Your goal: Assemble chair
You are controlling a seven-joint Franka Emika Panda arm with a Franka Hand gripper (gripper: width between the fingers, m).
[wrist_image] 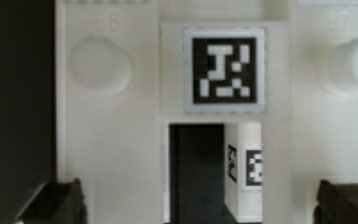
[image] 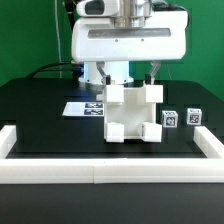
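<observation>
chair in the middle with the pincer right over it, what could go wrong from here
1. The pincer is gripping the chair. An off-centre grip might tilt or twist the chair.
2. A shoved chair could hit the two small tagged blocks on the exterior view's right, or slide onto the marker board beside it.

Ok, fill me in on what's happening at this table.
A Panda arm is putting together a small white chair. The partly built chair is held up over the middle of the black table, directly below the arm. In the wrist view the gripper hangs close over a tagged chair part with its fingers spread wide, holding the chair. Two small tagged blocks sit loose on the exterior view's right, and the marker board lies to the left of the chair.
</observation>
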